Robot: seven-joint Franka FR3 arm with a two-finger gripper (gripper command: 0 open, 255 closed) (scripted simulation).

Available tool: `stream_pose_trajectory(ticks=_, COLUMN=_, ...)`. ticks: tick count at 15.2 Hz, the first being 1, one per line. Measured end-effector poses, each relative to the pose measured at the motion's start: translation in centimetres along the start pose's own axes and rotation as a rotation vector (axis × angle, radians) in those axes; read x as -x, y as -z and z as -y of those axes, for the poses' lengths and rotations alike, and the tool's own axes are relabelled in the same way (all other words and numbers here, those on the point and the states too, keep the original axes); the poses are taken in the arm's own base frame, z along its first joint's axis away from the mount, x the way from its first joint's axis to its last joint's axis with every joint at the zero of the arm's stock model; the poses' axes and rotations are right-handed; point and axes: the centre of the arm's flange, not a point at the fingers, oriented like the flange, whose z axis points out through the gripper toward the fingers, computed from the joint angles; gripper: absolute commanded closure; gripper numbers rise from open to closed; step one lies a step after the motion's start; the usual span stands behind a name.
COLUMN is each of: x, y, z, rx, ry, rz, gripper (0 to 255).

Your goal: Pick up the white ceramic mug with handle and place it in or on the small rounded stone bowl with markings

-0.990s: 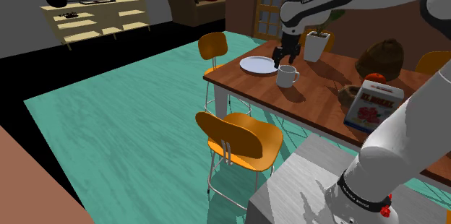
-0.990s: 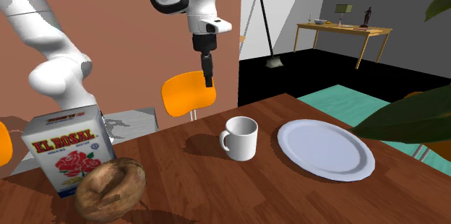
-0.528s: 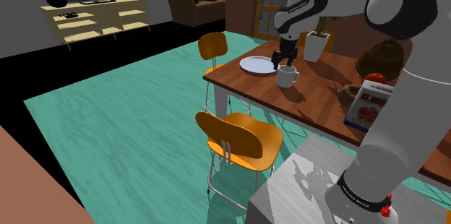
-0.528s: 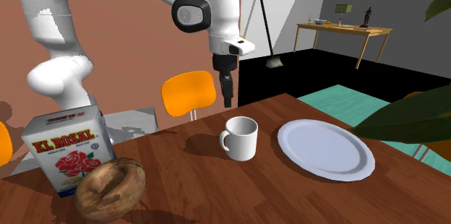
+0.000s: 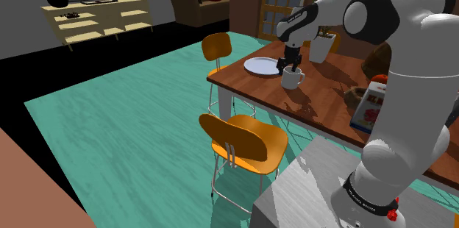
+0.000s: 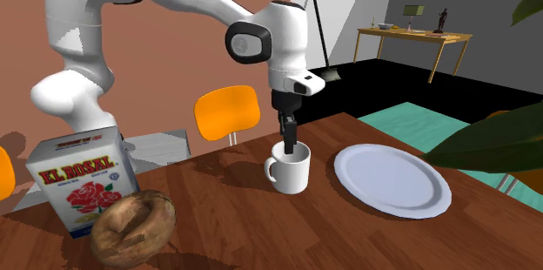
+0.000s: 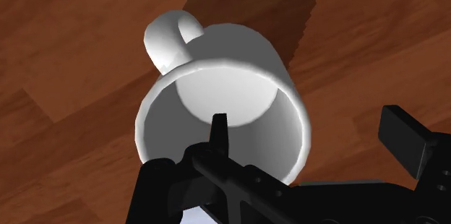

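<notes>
Standing upright on the brown table [image 6: 217, 216], the white mug [image 6: 290, 168] has its handle turned toward the second exterior view's left. The black gripper [image 6: 290, 142] hangs straight above it, its tip at the mug's far rim. Seen from the wrist, the gripper [image 7: 278, 143] has its jaws spread wide and the mug [image 7: 224, 107] is just beyond them, not pinched. Just to the mug's right in the second exterior view lies a white plate [image 6: 392, 179]. Well apart to the left, near that camera, the brown mottled bowl [image 6: 130, 227] sits touching a white box [image 6: 83, 177] printed with a rose. An orange chair [image 6: 226, 111] stands at the table's far side.
</notes>
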Motion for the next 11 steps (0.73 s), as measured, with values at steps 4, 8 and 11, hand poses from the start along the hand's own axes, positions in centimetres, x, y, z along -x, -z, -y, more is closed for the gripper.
stream_pose_trajectory(ticks=4, x=0.0, y=-2.0, z=-0.1, rx=0.000, ry=0.000, rz=0.000, gripper=0)
stream_pose_trajectory(ticks=8, x=-0.1, y=-2.5, z=-0.1, rx=0.000, ry=0.000, rz=0.000, gripper=0)
stream_pose_trajectory(ticks=11, x=-0.1, y=-2.5, z=-0.1, rx=0.000, ry=0.000, rz=0.000, gripper=0)
